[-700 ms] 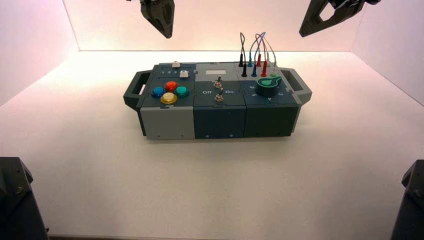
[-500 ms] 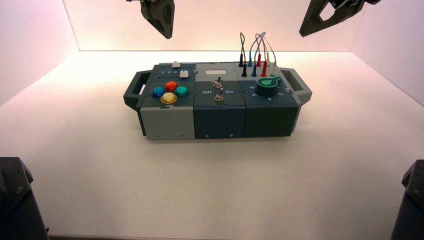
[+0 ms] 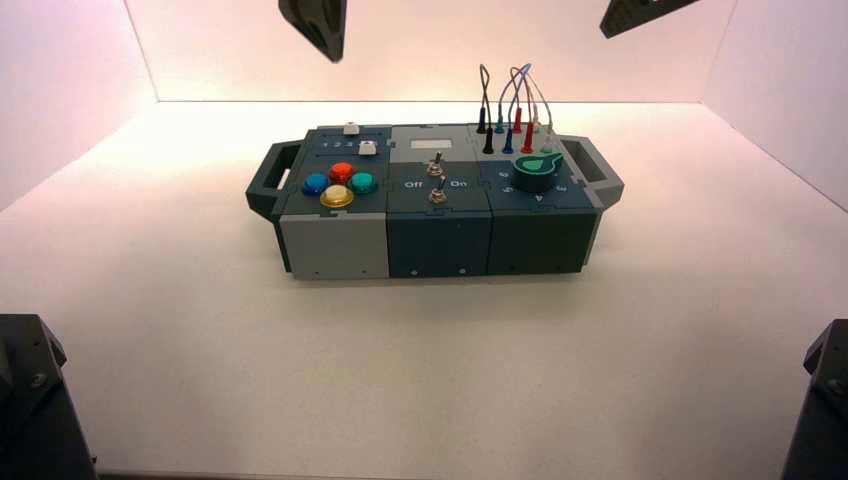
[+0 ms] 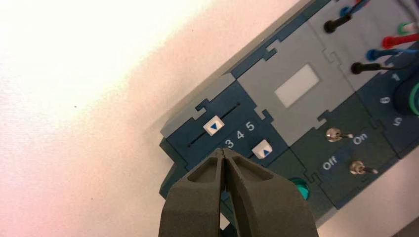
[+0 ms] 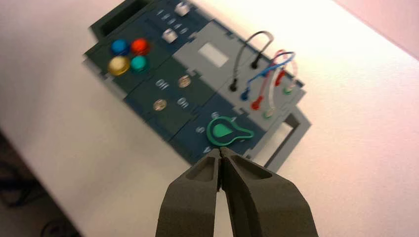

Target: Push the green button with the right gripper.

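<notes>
Tabletop: plain white tabletop (image 3: 420, 360), lit pink-white, carrying the box near its middle.
Box: long dark teal and grey plastic box (image 3: 436, 215) with a handle at each end, standing square to the high view.
Box, robot's left section: two white sliders (image 4: 214, 126), one farther back than the other, beside the numbers 3, 4, 5 in the left wrist view; in front of them a cluster of four round domed buttons.
Box, middle section: pale rectangular window (image 4: 296, 85) at the back, two small metal toggle switches (image 3: 436, 165) in front of it, lettered Off and On.
Box, robot's right section: looping wires (image 3: 512, 105) in black, blue, red and white plugged in at the back; large dark-green rotary knob (image 3: 537, 170) with a light-green pointer in front of them.
Right end effector: black angular right end effector (image 5: 220, 153) high above the box's right end and well apart from it, at the top edge of the high view; its two pointed fingers are pressed together at the tips.
Left end effector: black left end effector (image 4: 224, 154) high above the box's back left part, fingers likewise together.
Green button: small round teal-green domed green button (image 3: 363, 182) on the right side of the cluster, beside the red button (image 3: 342, 171), blue button (image 3: 316, 183) and yellow button (image 3: 337, 196); untouched.
</notes>
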Robot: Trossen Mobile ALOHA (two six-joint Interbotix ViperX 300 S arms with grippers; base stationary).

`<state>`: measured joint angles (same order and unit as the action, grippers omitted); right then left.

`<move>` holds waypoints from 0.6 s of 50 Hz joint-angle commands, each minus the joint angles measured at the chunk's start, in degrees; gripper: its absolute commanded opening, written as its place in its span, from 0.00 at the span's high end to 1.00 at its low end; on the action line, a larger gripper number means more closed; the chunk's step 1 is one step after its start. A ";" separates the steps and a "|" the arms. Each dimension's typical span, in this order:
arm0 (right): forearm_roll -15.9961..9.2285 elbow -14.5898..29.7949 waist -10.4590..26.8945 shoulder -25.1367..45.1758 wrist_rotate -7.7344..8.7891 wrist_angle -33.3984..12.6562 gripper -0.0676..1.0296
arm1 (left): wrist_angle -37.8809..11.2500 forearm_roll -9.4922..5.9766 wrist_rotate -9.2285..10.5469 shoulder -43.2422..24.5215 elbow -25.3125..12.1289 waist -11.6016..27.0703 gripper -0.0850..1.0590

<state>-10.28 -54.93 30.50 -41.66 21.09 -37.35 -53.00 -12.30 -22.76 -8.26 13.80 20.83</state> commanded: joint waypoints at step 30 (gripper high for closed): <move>4.39 18.63 10.55 21.36 3.87 -8.26 0.96 | -13.01 -7.29 -6.68 10.99 -2.20 -7.38 0.95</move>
<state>-6.77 -39.55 38.94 -22.94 25.14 -45.79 -64.16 -17.40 -27.60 0.97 13.36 14.15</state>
